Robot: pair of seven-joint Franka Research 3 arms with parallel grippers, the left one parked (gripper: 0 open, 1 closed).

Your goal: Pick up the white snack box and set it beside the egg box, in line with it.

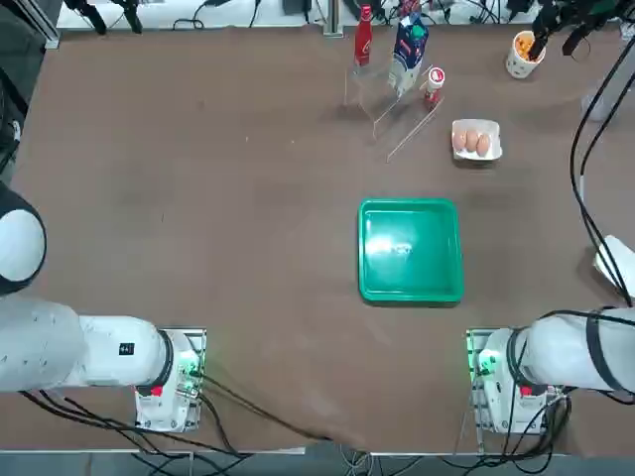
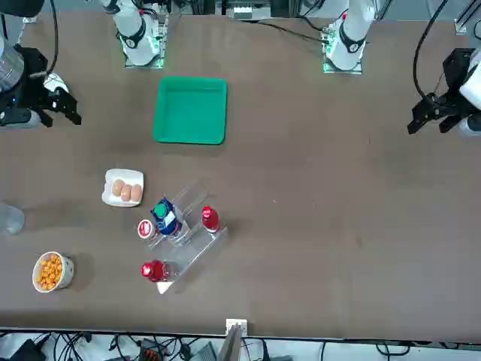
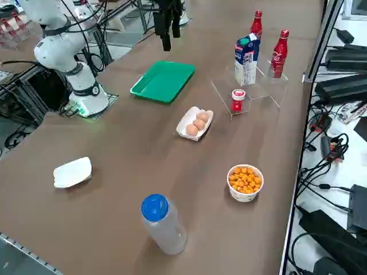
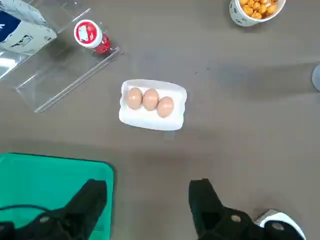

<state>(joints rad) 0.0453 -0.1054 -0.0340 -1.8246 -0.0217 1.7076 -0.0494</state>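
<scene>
The right gripper [image 4: 147, 200] hangs high over the brown table [image 4: 235, 140], its black fingers [image 4: 205, 197] spread wide and empty. Beyond them lies the egg box [image 4: 152, 106], a white tray with brown eggs. The white snack box [image 3: 73, 172], flat and rounded, rests well apart near the table edge, with bare surface around.

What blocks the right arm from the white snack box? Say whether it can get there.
Probably yes: nothing blocks it. The white snack box lies alone on bare table, and the right gripper hangs open above.
</scene>
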